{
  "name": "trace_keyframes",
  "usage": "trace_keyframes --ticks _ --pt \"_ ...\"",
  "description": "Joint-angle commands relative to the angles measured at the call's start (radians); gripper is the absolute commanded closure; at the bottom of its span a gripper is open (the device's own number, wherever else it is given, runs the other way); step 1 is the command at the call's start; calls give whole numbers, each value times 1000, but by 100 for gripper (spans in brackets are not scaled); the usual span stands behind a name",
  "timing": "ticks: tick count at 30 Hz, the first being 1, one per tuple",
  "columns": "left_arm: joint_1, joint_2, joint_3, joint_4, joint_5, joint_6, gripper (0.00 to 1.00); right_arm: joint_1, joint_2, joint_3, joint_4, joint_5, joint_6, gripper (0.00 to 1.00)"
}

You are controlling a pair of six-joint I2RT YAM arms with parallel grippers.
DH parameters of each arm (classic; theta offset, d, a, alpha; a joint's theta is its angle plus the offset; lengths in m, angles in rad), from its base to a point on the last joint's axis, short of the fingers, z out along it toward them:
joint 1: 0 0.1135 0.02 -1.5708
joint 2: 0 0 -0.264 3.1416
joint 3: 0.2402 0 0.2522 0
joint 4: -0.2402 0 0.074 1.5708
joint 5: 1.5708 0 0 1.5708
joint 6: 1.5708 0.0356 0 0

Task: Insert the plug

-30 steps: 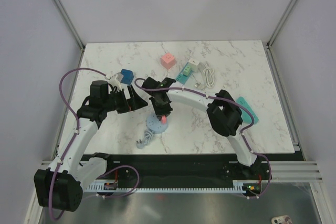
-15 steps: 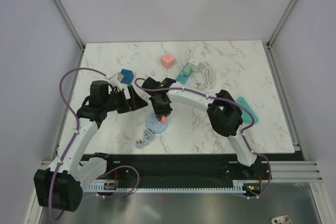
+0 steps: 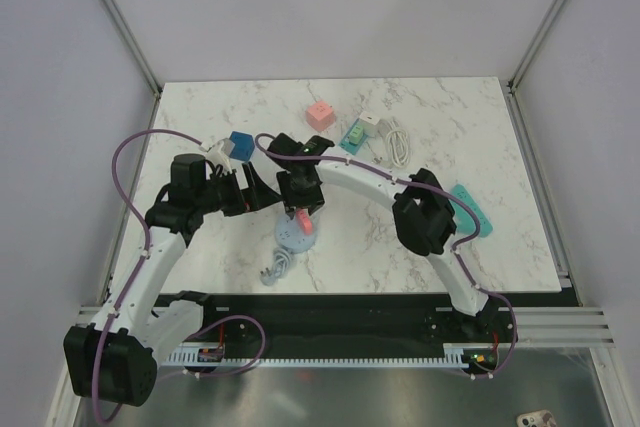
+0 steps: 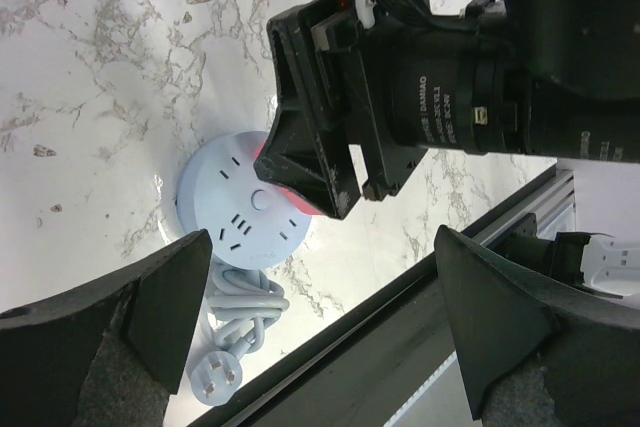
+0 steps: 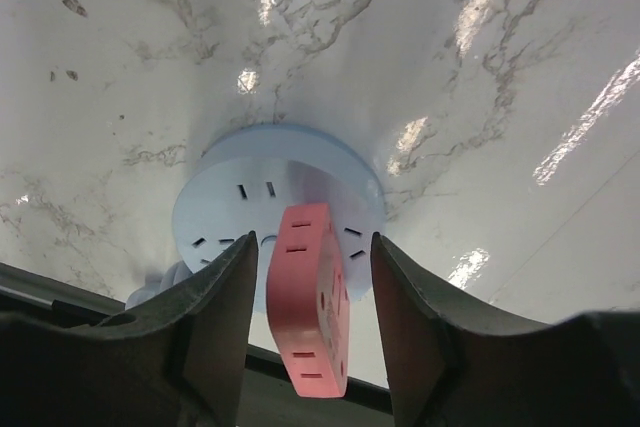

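Observation:
A pink plug (image 5: 310, 297) stands upright in the round pale-blue socket hub (image 5: 230, 212) on the marble table. My right gripper (image 5: 312, 245) is open just above it, with a finger on each side and a gap to both. From above, the pink plug (image 3: 302, 220) shows on the hub (image 3: 290, 239) below the right gripper (image 3: 300, 205). My left gripper (image 4: 322, 242) is open and empty, left of the hub (image 4: 235, 217). In its view the right gripper's black body hides most of the plug (image 4: 285, 197).
The hub's coiled cord and its own plug (image 3: 272, 269) lie toward the near edge. At the back are a blue block (image 3: 240, 144), a pink cube (image 3: 320, 115), a green strip (image 3: 355, 134) and a white charger with cable (image 3: 395, 142). A teal piece (image 3: 470, 209) lies at the right.
My right gripper has opened off the pink plug and drawn back a little from the hub. The plug stays standing in the hub. The left arm has barely moved.

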Motion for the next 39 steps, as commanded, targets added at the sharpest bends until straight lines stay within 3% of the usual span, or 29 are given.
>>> trace_keyframes --ticks 1,9,19,31,39 --pt "-5 -20 34 5 10 50 0 -24 -51 44 -31 13 5 43" --pt "-5 -30 29 8 -60 20 0 -45 -107 76 -54 15 -27 35" --pt "-2 -93 60 8 -94 -67 6 -47 -176 58 -47 10 -80 36" --pt "-2 -141 72 3 -87 -127 7 -51 -262 -76 9 12 -118 76" --pt "-2 -119 87 6 -126 -128 7 -36 -263 -218 158 -82 -87 82"
